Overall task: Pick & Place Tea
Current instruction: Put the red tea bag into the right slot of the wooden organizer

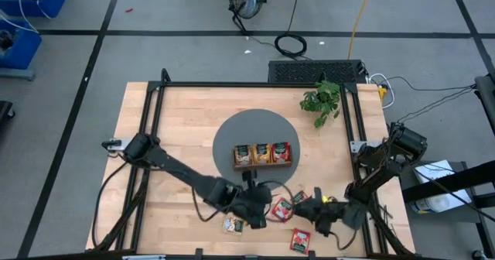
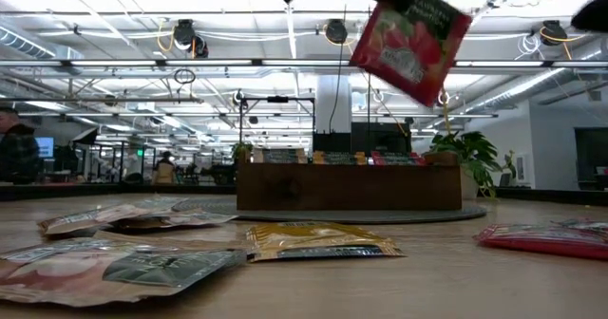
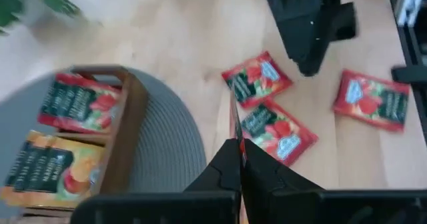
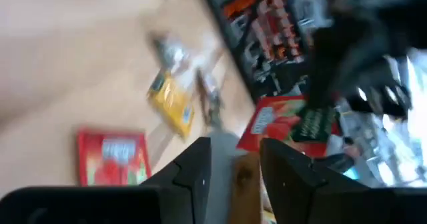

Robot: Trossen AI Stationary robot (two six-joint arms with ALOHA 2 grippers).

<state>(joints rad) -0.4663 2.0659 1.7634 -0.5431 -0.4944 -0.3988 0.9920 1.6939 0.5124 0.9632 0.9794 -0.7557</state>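
My left gripper (image 3: 237,159) is clamped edge-on on a red tea sachet (image 2: 408,46), held clear above the table near the wooden three-compartment tray (image 1: 263,165) on the grey round mat (image 1: 224,136). The tray already holds tan, orange-yellow and red sachets in their three compartments, so I judge the job partly done. Still loose on the wood are two red sachets (image 3: 267,104), another red one (image 1: 301,240), and a pale one (image 1: 233,226); my right gripper (image 4: 235,159) waits beside them, jaws apart and empty.
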